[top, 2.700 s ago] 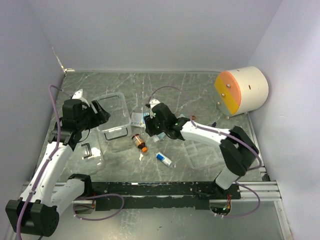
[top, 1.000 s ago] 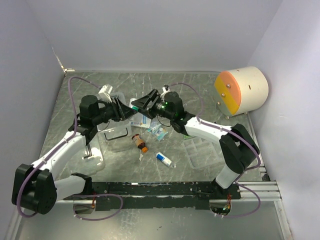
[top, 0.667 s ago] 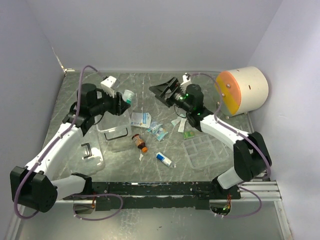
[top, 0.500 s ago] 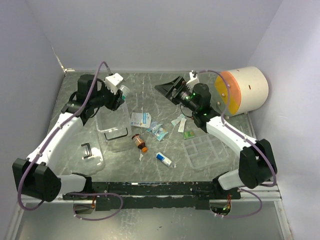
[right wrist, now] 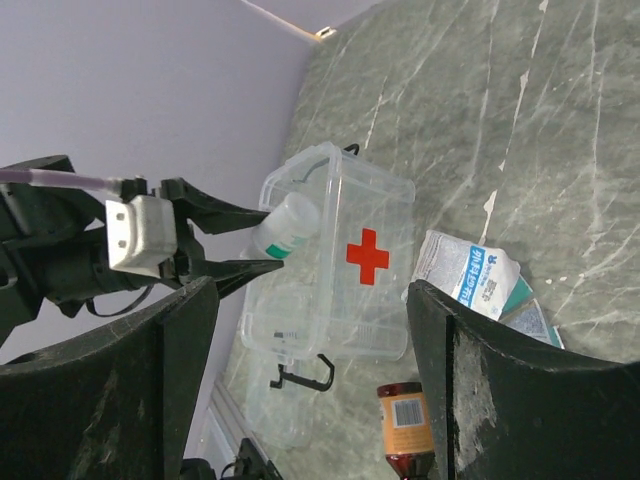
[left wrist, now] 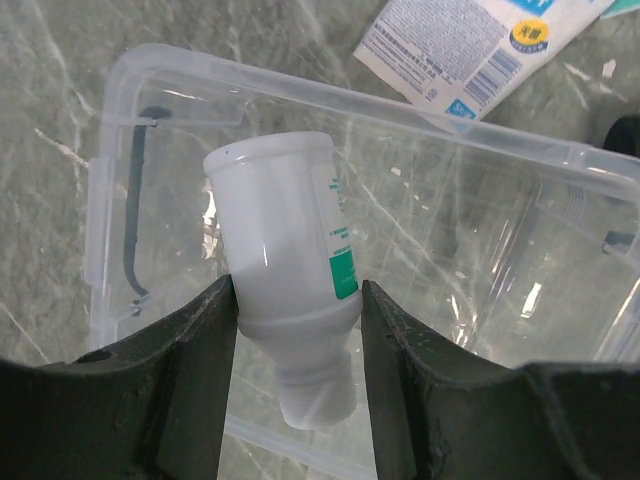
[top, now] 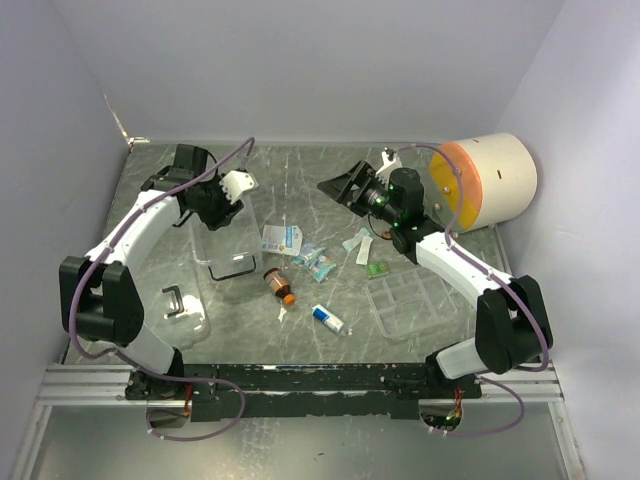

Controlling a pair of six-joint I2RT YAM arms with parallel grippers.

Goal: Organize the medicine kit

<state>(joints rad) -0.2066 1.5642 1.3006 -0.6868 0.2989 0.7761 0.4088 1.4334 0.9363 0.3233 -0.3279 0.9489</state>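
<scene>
The medicine kit (top: pixel 228 250) is sitting open on the left part of the counter (top: pixel 300 170); it is a clear plastic box, showing a red cross on one wall and a black wire latch at one end. Its lid (top: pixel 185 305), clear with a black handle, is lying just beside it on the near side; the divided tray (top: pixel 415 298) is lying well apart on the right. My left fingers (left wrist: pixel 215 330) are gripping a white bottle (left wrist: pixel 285 230) with a green label, hanging over the open box; my right fingers (right wrist: pixel 170 340) are standing spread wide, holding nothing, raised above the far side. The counter is showing grey-green marble veining; pale lilac walls (top: pixel 300 70) are closing it in; a cream-and-orange cylinder (top: pixel 485 180) is resting in the far right corner.
</scene>
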